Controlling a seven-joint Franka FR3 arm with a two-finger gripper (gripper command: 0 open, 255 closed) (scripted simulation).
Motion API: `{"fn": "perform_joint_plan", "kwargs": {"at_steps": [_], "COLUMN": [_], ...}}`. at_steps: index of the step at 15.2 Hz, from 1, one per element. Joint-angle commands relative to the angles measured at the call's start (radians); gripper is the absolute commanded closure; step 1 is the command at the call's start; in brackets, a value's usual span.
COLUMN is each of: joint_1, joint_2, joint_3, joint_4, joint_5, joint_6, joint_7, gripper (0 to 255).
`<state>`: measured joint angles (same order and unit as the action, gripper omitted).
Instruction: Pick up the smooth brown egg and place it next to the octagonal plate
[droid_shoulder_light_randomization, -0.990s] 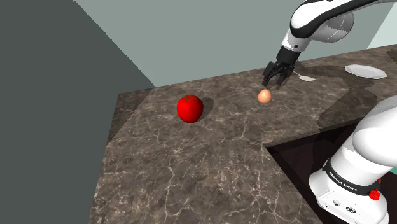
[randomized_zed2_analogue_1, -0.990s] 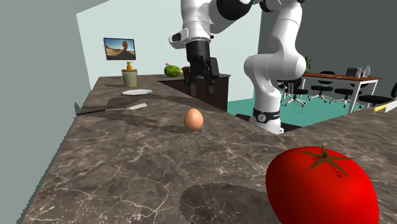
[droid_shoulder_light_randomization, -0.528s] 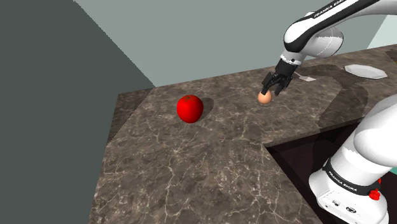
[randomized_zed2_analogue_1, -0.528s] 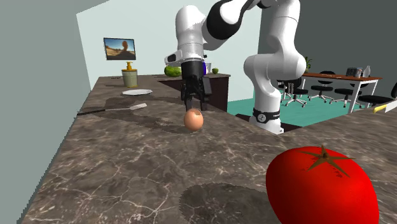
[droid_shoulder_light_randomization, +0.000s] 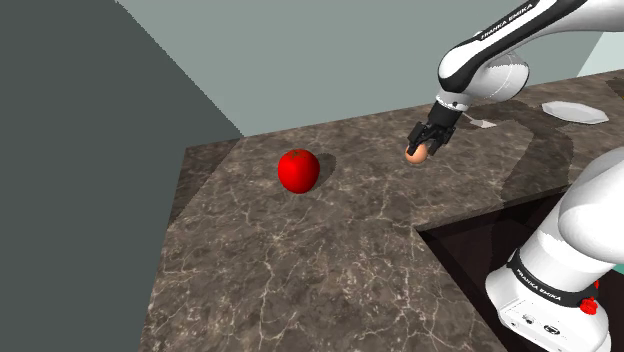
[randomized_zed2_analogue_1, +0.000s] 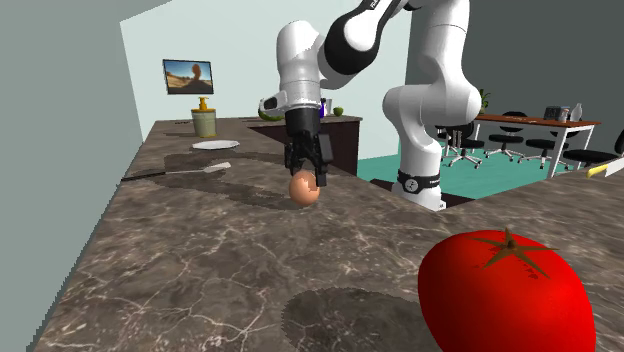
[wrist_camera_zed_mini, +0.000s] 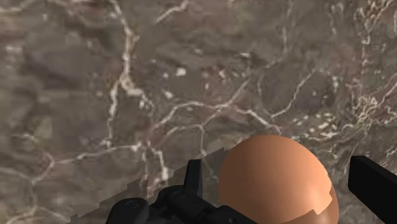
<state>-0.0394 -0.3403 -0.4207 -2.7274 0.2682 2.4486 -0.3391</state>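
Marble counter (droid_shoulder_light_randomization: 300, 260): egg (wrist_camera_zed_mini: 273, 181) well in from edges; jaws released, straddling egg; tomato (droid_shoulder_light_randomization: 298, 170), plate (droid_shoulder_light_randomization: 575, 112) both well apart

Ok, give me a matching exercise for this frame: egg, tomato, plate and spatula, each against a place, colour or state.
1 egg
2 tomato
3 plate
4 spatula

A bright red
B white, farthest from the tomato
C between the fingers of the end effector
D long-handled, lying flat

Pairs: 1-C, 2-A, 3-B, 4-D
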Motion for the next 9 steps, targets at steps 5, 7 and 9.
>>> {"fn": "perform_joint_plan", "kwargs": {"at_steps": [5, 7, 9], "joint_1": [0.0, 0.0, 0.0], "joint_2": [0.0, 0.0, 0.0], "joint_3": [0.0, 0.0, 0.0], "joint_4": [0.0, 0.0, 0.0], "joint_5": [0.0, 0.0, 0.0], "joint_6": [0.001, 0.0, 0.0], "joint_7": [0.0, 0.0, 0.0], "gripper": [255, 255, 255]}}
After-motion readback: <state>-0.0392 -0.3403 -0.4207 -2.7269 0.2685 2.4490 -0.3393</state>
